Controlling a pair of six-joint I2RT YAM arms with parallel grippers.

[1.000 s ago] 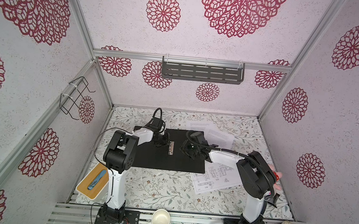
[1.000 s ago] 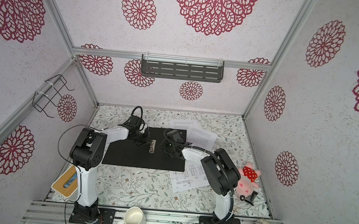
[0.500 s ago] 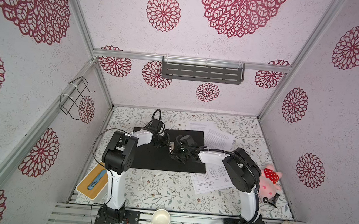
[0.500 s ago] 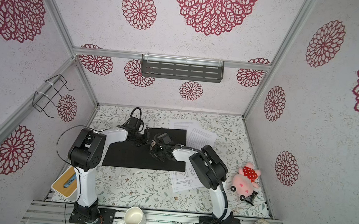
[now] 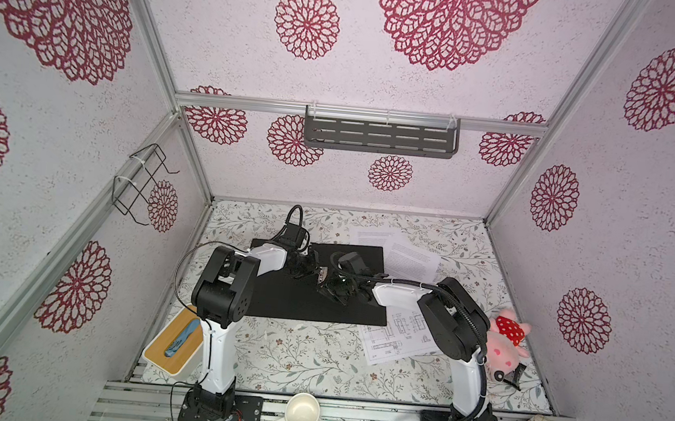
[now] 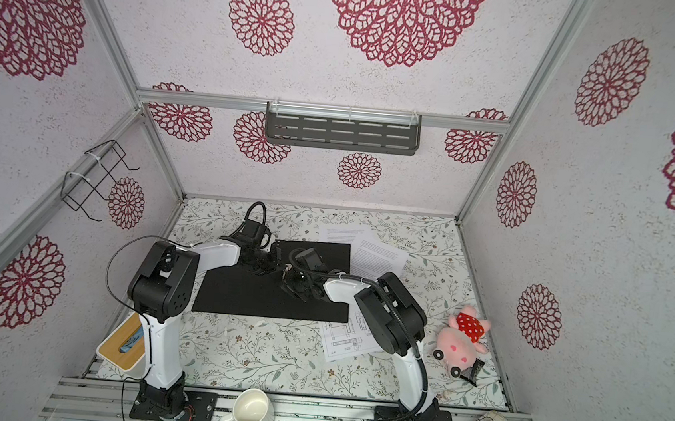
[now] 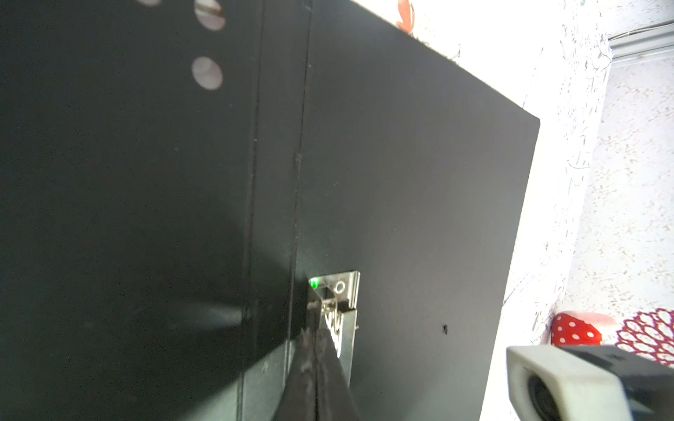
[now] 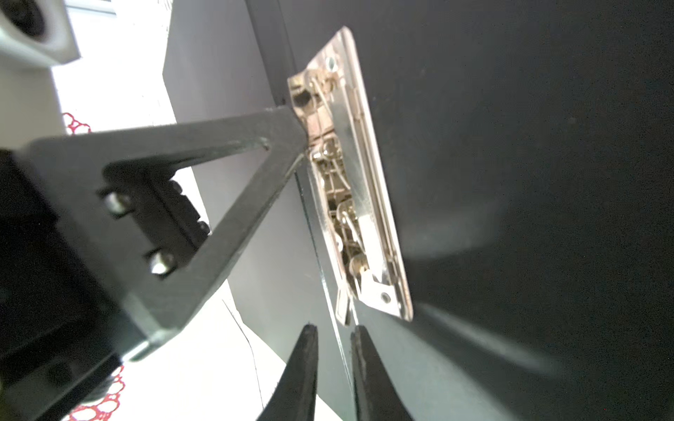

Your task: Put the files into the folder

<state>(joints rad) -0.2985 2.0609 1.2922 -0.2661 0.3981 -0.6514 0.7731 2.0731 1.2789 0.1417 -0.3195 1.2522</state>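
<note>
- Right wrist view: the right gripper (image 8: 333, 328) is slightly spread, nothing pinched, just short of the lever end of the metal clip (image 8: 357, 189).
- The left gripper (image 7: 314, 335) is pressed together, tip set on the clip's other end.
- The folder (image 5: 299, 300) is laid open mid-table; the files (image 5: 410, 261) are found outside it: text sheets (image 6: 379, 259) off its far right corner, drawing sheet (image 5: 389, 339) off the near one.
- The lever is best centred between the jaws before they are closed.

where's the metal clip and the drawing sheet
shiny metal clip (image 8: 355, 189): right wrist view, middle of its mechanism
white sheet with line drawings (image 5: 391, 341): in a top view, its printed middle
</note>
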